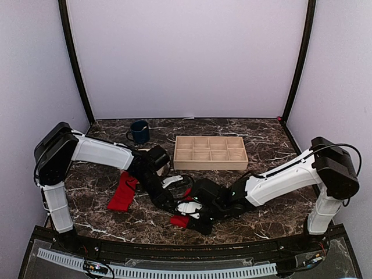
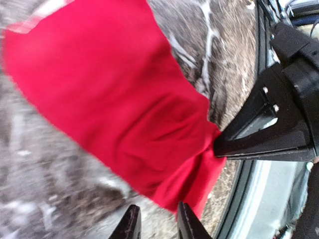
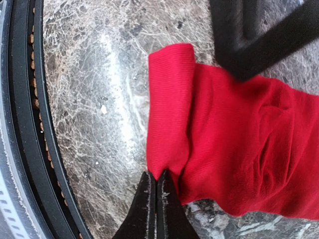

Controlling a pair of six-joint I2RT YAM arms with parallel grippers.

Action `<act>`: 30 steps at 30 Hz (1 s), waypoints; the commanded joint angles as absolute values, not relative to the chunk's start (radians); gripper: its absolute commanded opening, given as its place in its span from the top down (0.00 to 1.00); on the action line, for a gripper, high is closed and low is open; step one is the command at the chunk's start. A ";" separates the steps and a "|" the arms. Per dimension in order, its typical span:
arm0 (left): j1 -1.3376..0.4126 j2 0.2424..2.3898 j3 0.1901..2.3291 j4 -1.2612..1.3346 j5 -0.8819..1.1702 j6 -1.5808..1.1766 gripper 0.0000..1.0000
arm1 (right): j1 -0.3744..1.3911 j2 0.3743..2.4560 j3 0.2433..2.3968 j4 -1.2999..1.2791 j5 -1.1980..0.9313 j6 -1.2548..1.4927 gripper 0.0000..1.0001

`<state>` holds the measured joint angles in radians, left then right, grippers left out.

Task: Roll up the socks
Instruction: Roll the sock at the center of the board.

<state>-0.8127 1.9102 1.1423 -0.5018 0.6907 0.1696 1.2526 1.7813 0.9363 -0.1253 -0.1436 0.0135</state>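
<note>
One sock (image 3: 239, 149), counter's (image 3: 99, 99) near edge: right hand (image 3: 157, 180) pinches the folded cuff; left hand (image 2: 158, 220), parted and empty, should pin it.

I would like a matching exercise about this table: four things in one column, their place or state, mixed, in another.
1 dark blue mug
2 beige wooden compartment tray
3 loose red fabric sock
4 right claw

a shut on an edge of the folded red sock
b far side, left
c far side, middle
d flat beside the left arm

Pairs: 1-b; 2-c; 3-d; 4-a
</note>
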 commanded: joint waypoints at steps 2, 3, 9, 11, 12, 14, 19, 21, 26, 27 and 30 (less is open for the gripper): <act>-0.794 1.817 1.101 -0.435 0.600 0.129 0.72 | 1.224 1.805 0.947 -0.174 -0.222 0.072 1.00; -0.792 1.811 1.094 -0.428 0.591 0.127 0.72 | 1.220 1.805 0.947 -0.172 -0.234 0.078 1.00; -0.790 1.748 1.039 -0.375 0.512 0.100 0.72 | 1.186 1.821 0.946 -0.158 -0.333 0.117 1.00; -0.790 1.714 1.014 -0.349 0.481 0.088 0.72 | 1.175 1.826 0.953 -0.164 -0.362 0.123 1.00; -0.790 1.698 1.002 -0.338 0.464 0.083 0.72 | 1.167 1.828 0.956 -0.167 -0.380 0.128 1.00; -0.790 1.663 0.977 -0.312 0.437 0.069 0.72 | 1.150 1.831 0.955 -0.168 -0.414 0.134 1.00; -0.792 1.565 0.908 -0.228 0.381 0.024 0.72 | 1.111 1.839 0.953 -0.173 -0.497 0.148 1.00; -0.798 1.526 0.874 -0.187 0.373 0.015 0.72 | 1.097 1.855 0.958 -0.177 -0.535 0.155 1.00; -0.868 1.457 0.819 -0.145 0.298 0.040 0.71 | 1.060 1.887 0.968 -0.168 -0.641 0.179 1.00; -0.888 1.452 0.816 -0.146 0.275 0.050 0.71 | 1.054 1.891 0.970 -0.166 -0.659 0.184 1.00; -0.946 1.445 0.809 -0.157 0.224 0.083 0.71 | 1.037 1.905 0.979 -0.162 -0.709 0.200 1.00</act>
